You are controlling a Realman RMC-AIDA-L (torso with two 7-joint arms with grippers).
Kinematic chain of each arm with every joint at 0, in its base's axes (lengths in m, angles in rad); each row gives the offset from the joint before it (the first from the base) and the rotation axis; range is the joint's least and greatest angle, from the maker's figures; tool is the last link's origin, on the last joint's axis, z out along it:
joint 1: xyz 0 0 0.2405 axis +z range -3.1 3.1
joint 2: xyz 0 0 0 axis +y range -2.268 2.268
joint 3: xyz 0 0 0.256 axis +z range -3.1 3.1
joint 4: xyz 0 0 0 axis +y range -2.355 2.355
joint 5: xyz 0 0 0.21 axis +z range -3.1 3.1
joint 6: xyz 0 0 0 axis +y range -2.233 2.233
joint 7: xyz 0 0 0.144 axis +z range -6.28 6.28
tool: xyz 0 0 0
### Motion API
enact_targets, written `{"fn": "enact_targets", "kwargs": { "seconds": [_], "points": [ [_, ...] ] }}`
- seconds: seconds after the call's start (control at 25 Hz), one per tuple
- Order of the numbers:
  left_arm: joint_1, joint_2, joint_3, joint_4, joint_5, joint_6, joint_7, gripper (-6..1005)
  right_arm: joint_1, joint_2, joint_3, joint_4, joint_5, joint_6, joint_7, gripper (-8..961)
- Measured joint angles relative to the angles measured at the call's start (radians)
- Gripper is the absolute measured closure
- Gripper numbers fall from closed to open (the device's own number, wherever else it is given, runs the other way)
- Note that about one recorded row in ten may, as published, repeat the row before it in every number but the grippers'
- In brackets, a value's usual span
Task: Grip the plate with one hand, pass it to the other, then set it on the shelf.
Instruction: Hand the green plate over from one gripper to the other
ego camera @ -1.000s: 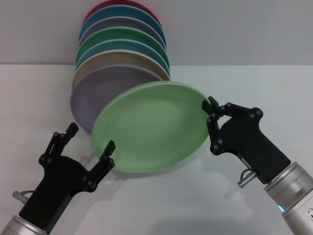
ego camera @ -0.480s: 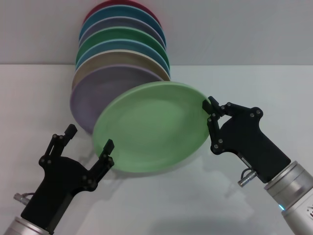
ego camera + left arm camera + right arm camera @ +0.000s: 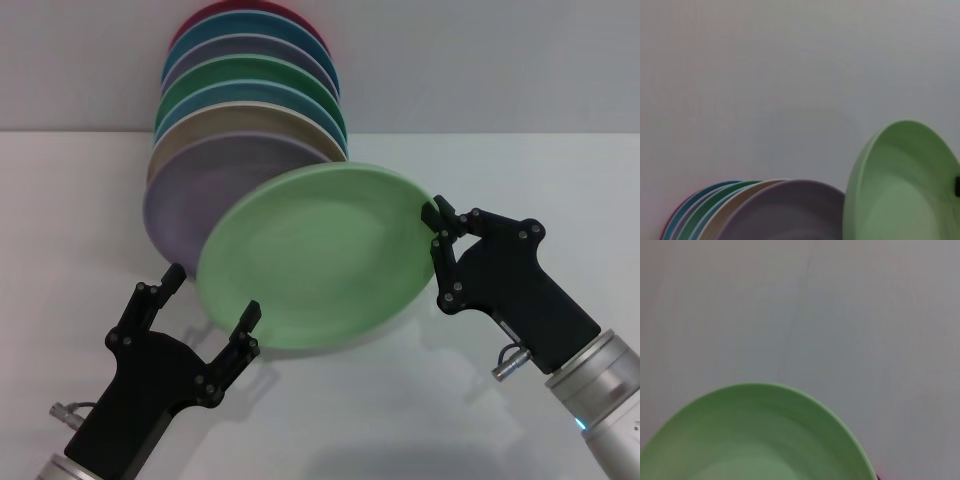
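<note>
The mint-green plate (image 3: 315,255) hangs tilted in the air above the white table. My right gripper (image 3: 436,222) is shut on its right rim. My left gripper (image 3: 213,293) is open at the plate's lower left edge, one finger left of the rim and the other in front of it. I cannot tell whether they touch it. The plate also shows in the left wrist view (image 3: 900,192) and the right wrist view (image 3: 755,437). The wire shelf is hidden behind the held plate.
Several coloured plates stand on edge in a row at the back left, the lilac plate (image 3: 185,195) nearest, then a beige one and the darker green plate (image 3: 250,75) behind. The lilac plate stands just behind the held plate's left side.
My left gripper has moved right and slightly back, up to the plate's lower left rim. The plate and my right gripper have shifted slightly to the right.
</note>
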Motion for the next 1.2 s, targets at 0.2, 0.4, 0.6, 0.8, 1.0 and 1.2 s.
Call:
{"fn": "enact_targets", "kwargs": {
  "seconds": [0.2, 0.4, 0.6, 0.8, 1.0, 1.2],
  "points": [
    [0.000, 0.001, 0.000, -0.002, -0.002, -0.004, -0.002, 142, -0.004, 0.002, 0.000, 0.017, 0.004, -0.026, -0.007, 936],
    [-0.004, 0.002, 0.000, -0.002, -0.002, -0.005, -0.004, 140, -0.011, 0.003, -0.003, 0.033, 0.020, -0.051, -0.008, 936],
    [-0.007, 0.002, 0.001, -0.001, -0.002, -0.011, -0.006, 140, -0.019, 0.003, -0.001, 0.043, 0.022, -0.064, -0.010, 937],
    [-0.013, 0.002, 0.008, -0.003, -0.002, -0.023, -0.006, 141, -0.026, 0.004, 0.000, 0.070, 0.026, -0.098, -0.010, 937],
    [-0.014, 0.002, 0.014, -0.007, -0.002, -0.025, -0.007, 141, -0.040, 0.004, 0.000, 0.076, 0.026, -0.121, -0.010, 937],
    [-0.014, 0.002, 0.032, -0.014, -0.002, -0.027, -0.005, 142, -0.054, 0.005, 0.000, 0.094, 0.027, -0.162, -0.011, 937]
  ]
}}
